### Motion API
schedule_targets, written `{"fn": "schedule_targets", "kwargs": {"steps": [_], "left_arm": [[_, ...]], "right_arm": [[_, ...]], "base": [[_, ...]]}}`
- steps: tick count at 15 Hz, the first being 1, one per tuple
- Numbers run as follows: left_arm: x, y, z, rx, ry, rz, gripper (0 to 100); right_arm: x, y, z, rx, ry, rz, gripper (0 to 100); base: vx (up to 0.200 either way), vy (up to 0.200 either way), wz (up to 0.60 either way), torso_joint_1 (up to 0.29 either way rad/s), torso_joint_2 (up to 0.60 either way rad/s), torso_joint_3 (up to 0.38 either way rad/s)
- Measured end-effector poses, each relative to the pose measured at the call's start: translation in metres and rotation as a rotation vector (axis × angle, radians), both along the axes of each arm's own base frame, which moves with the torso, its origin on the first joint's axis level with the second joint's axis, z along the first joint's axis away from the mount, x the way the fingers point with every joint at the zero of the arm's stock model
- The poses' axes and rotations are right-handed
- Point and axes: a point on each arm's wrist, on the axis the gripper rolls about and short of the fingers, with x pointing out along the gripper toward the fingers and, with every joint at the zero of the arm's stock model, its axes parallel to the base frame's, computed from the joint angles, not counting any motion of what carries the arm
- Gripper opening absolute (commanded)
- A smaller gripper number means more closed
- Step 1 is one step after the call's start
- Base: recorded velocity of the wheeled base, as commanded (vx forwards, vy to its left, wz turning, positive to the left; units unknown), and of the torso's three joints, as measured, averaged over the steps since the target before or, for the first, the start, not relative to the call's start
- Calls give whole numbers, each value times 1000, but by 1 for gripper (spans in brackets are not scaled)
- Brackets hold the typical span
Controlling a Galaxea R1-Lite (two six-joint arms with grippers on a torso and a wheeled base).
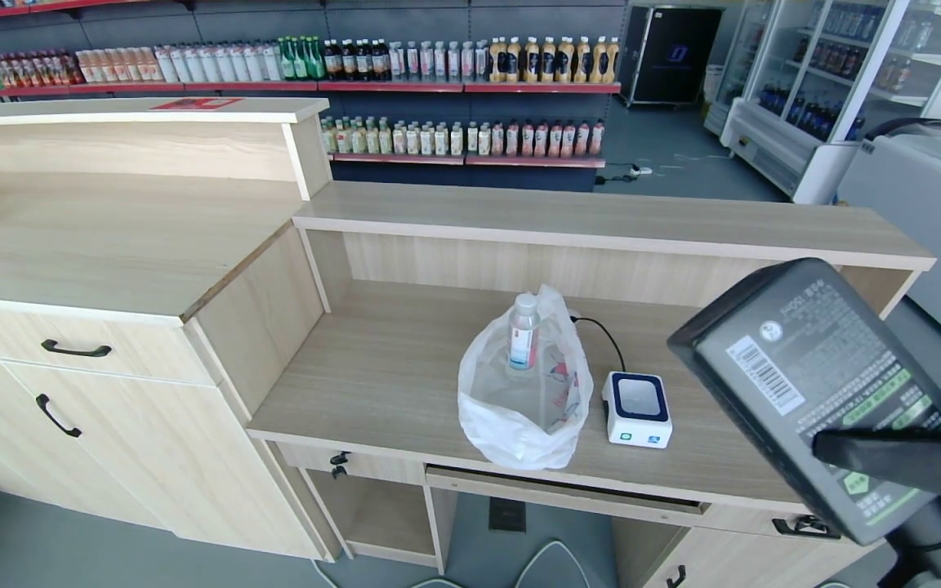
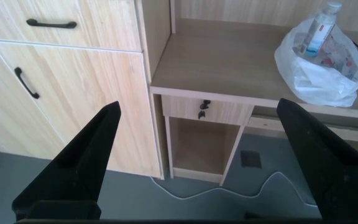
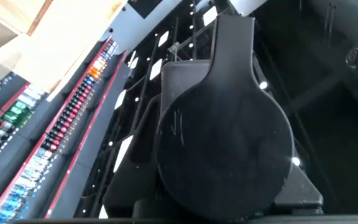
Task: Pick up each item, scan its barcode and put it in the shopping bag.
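Note:
My right gripper [image 1: 846, 457] is shut on a large dark flat pack [image 1: 813, 384], held up close at the right of the head view with its barcode label [image 1: 764, 374] facing the camera. One black finger [image 1: 903, 457] lies across the pack's face. A white plastic shopping bag [image 1: 524, 392] stands open on the lower counter with a clear bottle [image 1: 523, 331] upright in it; both also appear in the left wrist view, the bag [image 2: 319, 68] and the bottle [image 2: 321, 28]. A small white scanner [image 1: 639, 408] sits just right of the bag. My left gripper [image 2: 199, 102] is open, low before the counter's front.
The wooden counter [image 1: 389, 367] has a raised ledge [image 1: 601, 220] behind and a taller cabinet [image 1: 111, 237] with drawers at the left. Under the desk edge is an open knee space [image 2: 204, 149]. Shelves of bottles [image 1: 470, 61] and fridges [image 1: 830, 73] stand far behind.

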Motion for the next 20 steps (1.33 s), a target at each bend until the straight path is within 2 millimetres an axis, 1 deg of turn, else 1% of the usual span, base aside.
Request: {"fn": "schedule_targets", "kwargs": {"steps": [2,11,20], "left_arm": [[0,0,0,0,0,0,100],[0,0,0,0,0,0,100],[0,0,0,0,0,0,100]], "right_arm": [[-7,-1,0,-8,17,18,0],[-24,-7,3,-13,31,28,0],[-28,-10,2,-24,47,44,0]], "base": [[0,0,0,0,0,0],[0,0,0,0,0,0],[0,0,0,0,0,0]]}}
